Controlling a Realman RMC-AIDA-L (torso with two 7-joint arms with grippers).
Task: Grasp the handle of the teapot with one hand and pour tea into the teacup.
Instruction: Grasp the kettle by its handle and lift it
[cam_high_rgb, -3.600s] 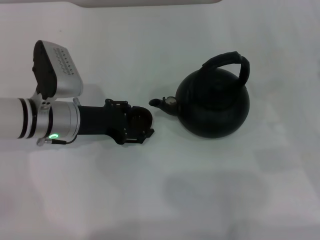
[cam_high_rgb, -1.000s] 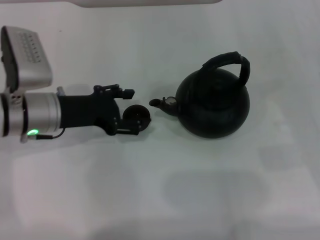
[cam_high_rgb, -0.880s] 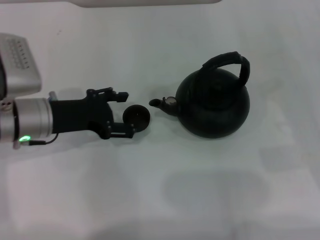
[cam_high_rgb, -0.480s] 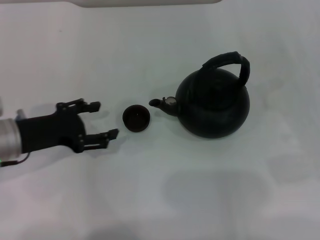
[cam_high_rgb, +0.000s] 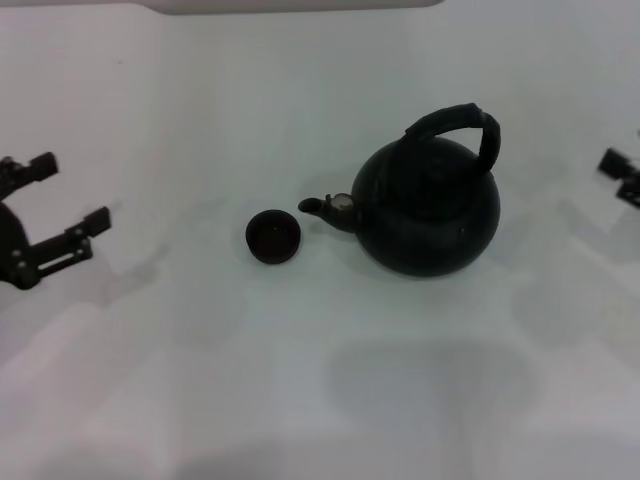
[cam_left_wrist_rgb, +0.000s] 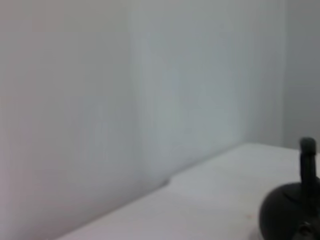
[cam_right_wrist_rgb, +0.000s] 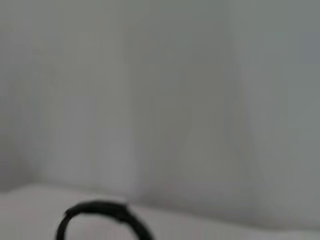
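A: What sits at the far left?

B: The left tool (cam_high_rgb: 62, 196) hangs at the left edge of the head view, above the white table (cam_high_rgb: 300, 380). Its two fingers are spread apart and grip nothing. Only its tips show; the arm behind is cut off by the border.

A: And moving inward?

B: A broad stretch of bare table lies between that tool and the teacup (cam_high_rgb: 272, 236). The teacup stands upright, well apart from the tool, with free surface on its near and far sides.

A: Next?

B: Just right of the teacup is the spout's silver-capped tip, close to the cup's rim, with a narrow gap between them. The teapot (cam_high_rgb: 428, 210) stands upright near the middle of the table, spout pointing left at the cup. The handle (cam_high_rgb: 456, 122) arches over the pot's top, untouched. The left wrist view catches the pot (cam_left_wrist_rgb: 287, 212) low in a corner; the right wrist view shows only the arch of the handle (cam_right_wrist_rgb: 102, 215).

A: The right edge?

B: The right tool (cam_high_rgb: 622, 175) just pokes in at the right border, well apart from the pot, with open table between. I cannot tell whether its fingers are apart or together.
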